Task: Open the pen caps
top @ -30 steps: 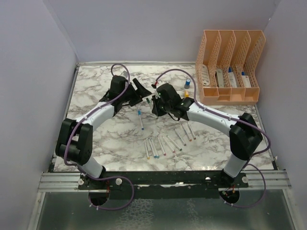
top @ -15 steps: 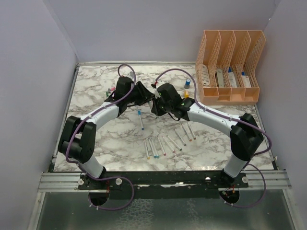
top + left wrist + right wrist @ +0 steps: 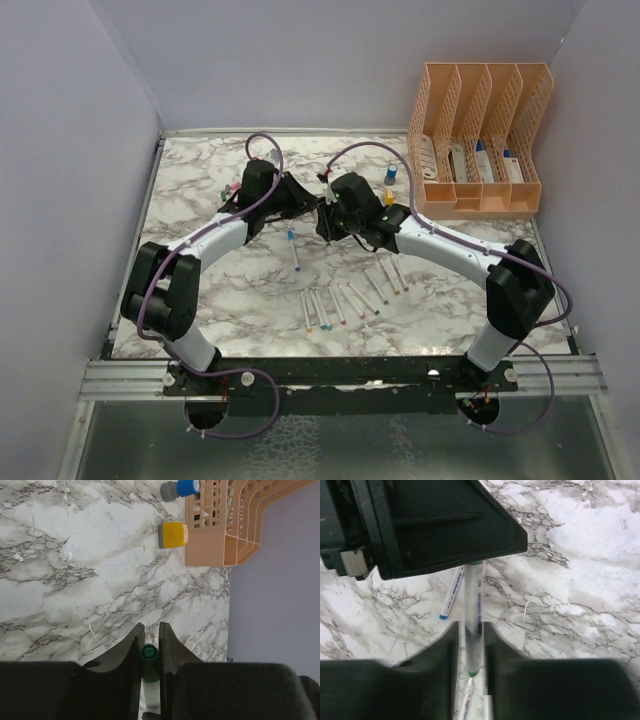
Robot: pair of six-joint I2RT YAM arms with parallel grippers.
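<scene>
The left end effector (image 3: 150, 634) has moved in and clenches the green cap (image 3: 149, 653) of the pen (image 3: 473, 597) the right end effector (image 3: 471, 632) is open around, left of the rack (image 3: 480, 135), so 1 pull won't uncap it yet.

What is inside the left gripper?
A green cap on a white pen, pinched by the left gripper. The right gripper is open around the same pen; its tip is hidden under the cap.

The file rack (image 3: 480, 140) stands at the upper right of the frame, with two bottles (image 3: 390, 173) just left of it. A row of pens (image 3: 345, 298) lies at lower centre, and a single pen (image 3: 292, 248) lies up-left of it. Above that, the left gripper (image 3: 150, 626) and the right gripper (image 3: 471, 627) meet on a held pen (image 3: 473, 595).
</scene>
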